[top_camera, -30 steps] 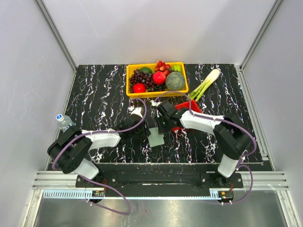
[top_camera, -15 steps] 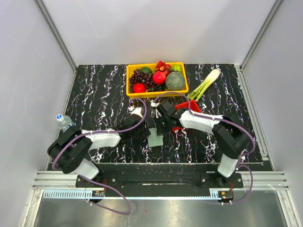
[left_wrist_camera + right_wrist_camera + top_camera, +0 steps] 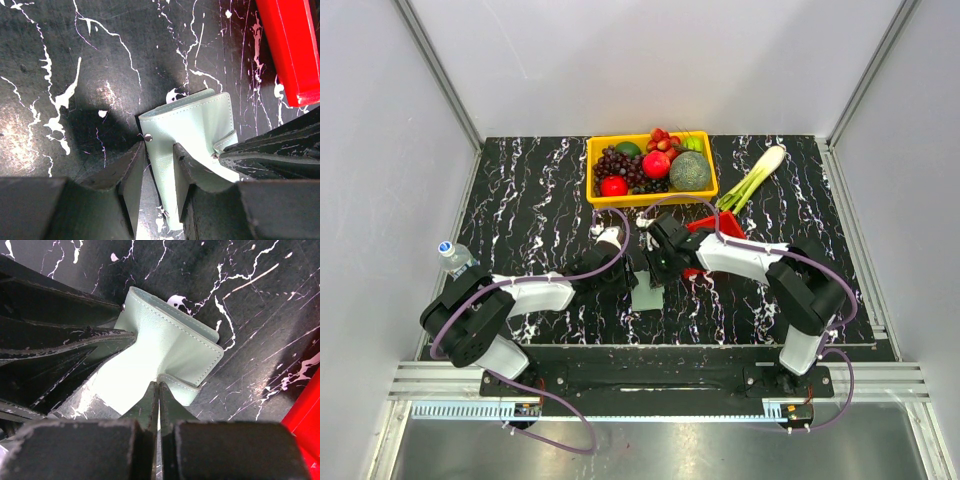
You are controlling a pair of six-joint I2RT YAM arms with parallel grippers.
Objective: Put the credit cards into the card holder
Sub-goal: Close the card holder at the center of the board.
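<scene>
The card holder (image 3: 646,297) is a pale grey-green pouch lying partly unfolded on the black marbled table between the two arms. My left gripper (image 3: 159,146) is slightly open around one flap of the card holder (image 3: 195,122), near its small snap. My right gripper (image 3: 158,385) is shut, with its tips pressed against the small strap at the edge of the card holder (image 3: 170,342). In the top view the left gripper (image 3: 623,278) and the right gripper (image 3: 658,272) meet over the pouch. No credit cards are in view.
A red basket (image 3: 718,228) lies just behind the right gripper and shows as a red edge (image 3: 290,45) in the left wrist view. A yellow tray (image 3: 591,170) of fruit stands at the back, a green onion (image 3: 753,178) to its right, a small bottle (image 3: 452,255) at the left edge.
The right gripper and the card holder have shifted slightly left and nearer. The left arm has hardly moved and keeps its fingers slightly apart.
</scene>
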